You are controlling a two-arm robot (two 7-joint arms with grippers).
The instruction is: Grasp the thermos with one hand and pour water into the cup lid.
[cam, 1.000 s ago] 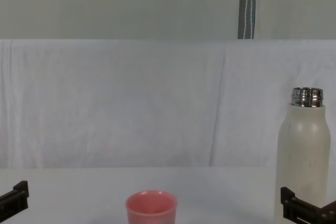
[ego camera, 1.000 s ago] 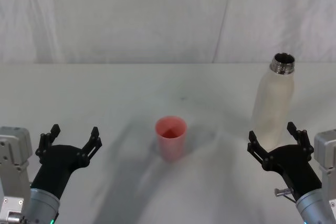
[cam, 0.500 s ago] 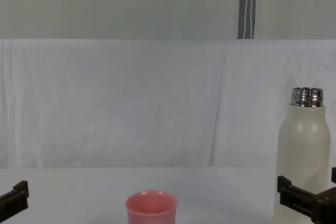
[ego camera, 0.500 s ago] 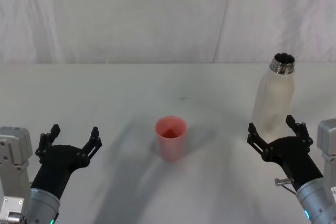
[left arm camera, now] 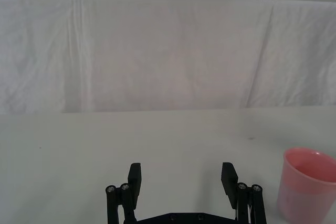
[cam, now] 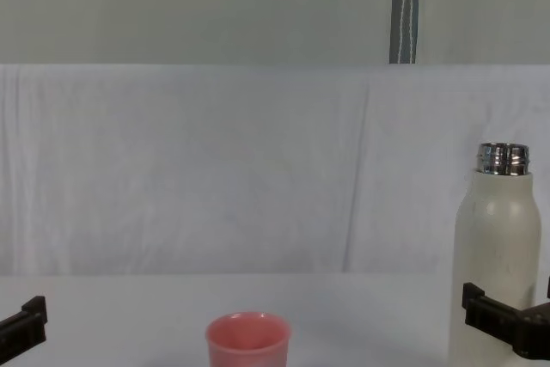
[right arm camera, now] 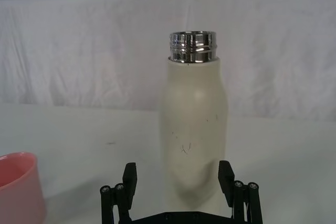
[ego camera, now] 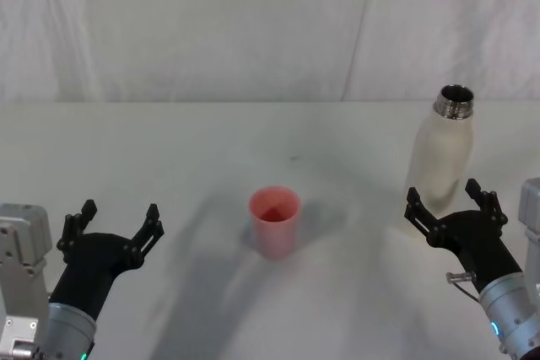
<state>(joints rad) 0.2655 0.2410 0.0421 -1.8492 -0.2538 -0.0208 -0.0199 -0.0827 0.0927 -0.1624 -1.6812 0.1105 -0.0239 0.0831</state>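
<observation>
The thermos [ego camera: 441, 153] stands upright and uncapped near the table's [ego camera: 169, 149] right edge; the cup [ego camera: 274, 221] sits at the middle, well apart from it. The bottle is tall and narrow, so a push from one finger before the jaws centre on it would likely tip it and spill water. The right gripper [ego camera: 453, 206] is level, aimed at the bottle's lower body, fingers spread wide, not yet touching. The left gripper [ego camera: 116, 227] hangs near the front left corner, fingers also spread.
</observation>
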